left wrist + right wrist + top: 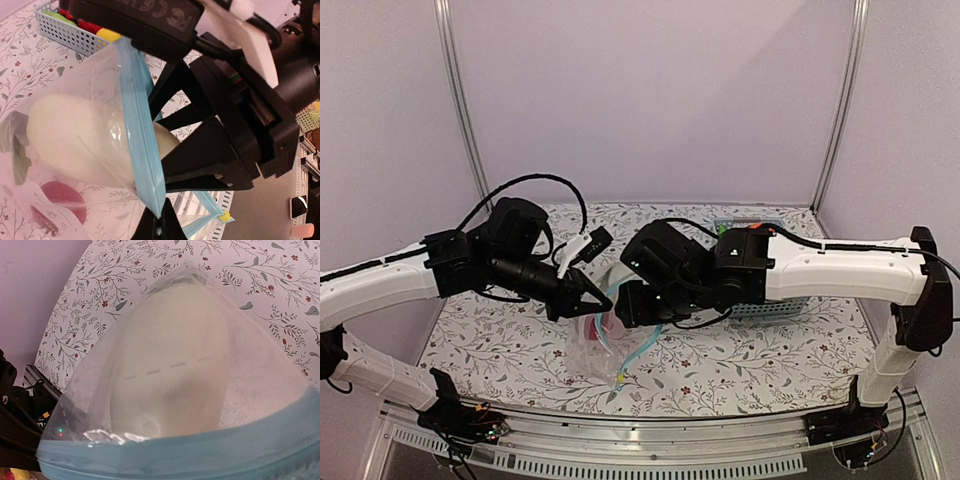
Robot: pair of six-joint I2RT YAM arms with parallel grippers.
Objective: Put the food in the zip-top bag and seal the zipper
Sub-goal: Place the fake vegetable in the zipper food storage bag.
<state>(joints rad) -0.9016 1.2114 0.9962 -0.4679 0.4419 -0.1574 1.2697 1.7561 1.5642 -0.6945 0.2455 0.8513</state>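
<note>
The clear zip-top bag point(590, 350) hangs between my two grippers in the middle of the table. My left gripper point(159, 221) is shut on the light blue zipper point(137, 125) at the bag's mouth edge and holds it up. My right gripper point(161, 145) is at the mouth, half open by the end of the white radish point(85, 145), most of which lies inside the bag. The radish fills the right wrist view point(170, 365) behind the plastic, with the zipper point(175, 455) across the bottom. A red tomato point(57, 200) lies lower in the bag. In the top view the grippers point(600, 298) point(620, 308) almost touch.
The light blue mesh basket point(70, 35) stands behind the bag, with a yellow piece point(107, 34) and red and green pieces in it. In the top view the basket point(775, 308) is mostly hidden by the right arm. A yellow slider point(226, 216) sits at the zipper's end.
</note>
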